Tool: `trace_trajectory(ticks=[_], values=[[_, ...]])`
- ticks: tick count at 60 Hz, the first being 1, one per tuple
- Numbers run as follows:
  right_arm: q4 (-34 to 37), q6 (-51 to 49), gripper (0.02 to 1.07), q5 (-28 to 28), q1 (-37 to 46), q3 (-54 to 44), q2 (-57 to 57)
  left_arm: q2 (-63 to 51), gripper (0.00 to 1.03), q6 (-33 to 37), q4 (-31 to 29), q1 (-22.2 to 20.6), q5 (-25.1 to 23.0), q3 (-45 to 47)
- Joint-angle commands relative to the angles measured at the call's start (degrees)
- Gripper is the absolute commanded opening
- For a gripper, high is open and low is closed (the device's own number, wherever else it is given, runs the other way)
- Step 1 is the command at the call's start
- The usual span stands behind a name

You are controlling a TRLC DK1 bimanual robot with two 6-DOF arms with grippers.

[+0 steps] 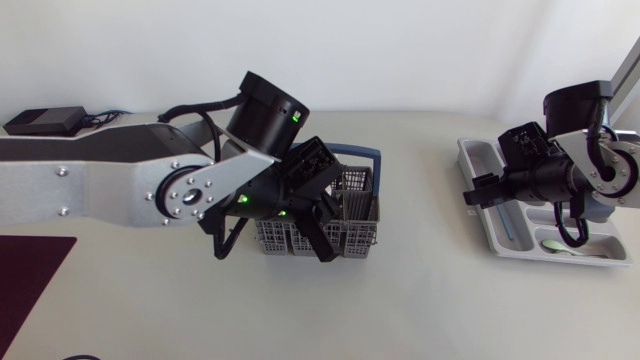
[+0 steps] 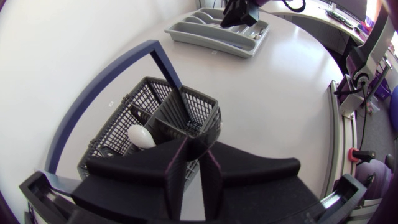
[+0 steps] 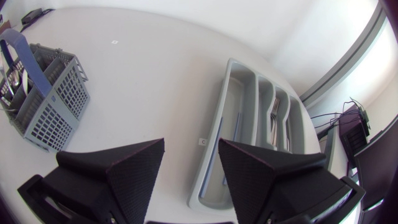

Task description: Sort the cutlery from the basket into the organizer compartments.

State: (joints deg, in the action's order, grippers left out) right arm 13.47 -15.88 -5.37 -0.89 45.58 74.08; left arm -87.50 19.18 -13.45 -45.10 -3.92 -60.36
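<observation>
Left gripper [image 2: 194, 155] hangs right over the basket [image 2: 118, 127], fingers all but pressed together, with nothing between them that I can make out. A pale spoon [image 2: 140, 137] sits in a basket compartment just beside them. Looks like the picking step to me: next it'd need to spread, drop around a handle and pinch. Across the tabletop [image 2: 273, 106], the right gripper [image 3: 191, 165] hovers by the organizer [image 2: 205, 42], fingers spread, holding nothing.
</observation>
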Motion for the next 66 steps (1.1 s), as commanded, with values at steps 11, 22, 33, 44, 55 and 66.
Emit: trace_trajectory(ticks=[11,22,33,44,55,66], values=[[-0.8,-1.7,0.66,1.9,1.7,-2.3,-1.3,-1.4,0.03,0.3,-2.4,-0.5,-0.8,0.1],[-1.4,-2.5,0.66,3.2,1.8,-3.1,-2.5,3.2,0.03,1.2,-4.9,0.0,-0.8,-0.6],[-1.3,-3.7,0.67,5.0,-0.3,-3.9,-6.8,6.9,0.03,2.7,-9.5,0.6,-0.9,-3.6],[-0.1,-5.3,0.71,6.2,-4.8,-5.6,-12.5,9.0,0.03,4.3,-12.5,1.4,-1.2,-7.5],[2.0,-6.4,0.71,8.1,-8.3,-7.0,-18.2,9.1,0.03,6.3,-16.9,2.5,-2.1,-12.9],[7.4,-6.7,0.72,12.0,-15.0,-7.0,-25.5,10.2,0.03,7.9,-23.5,3.7,-4.7,-19.2]])
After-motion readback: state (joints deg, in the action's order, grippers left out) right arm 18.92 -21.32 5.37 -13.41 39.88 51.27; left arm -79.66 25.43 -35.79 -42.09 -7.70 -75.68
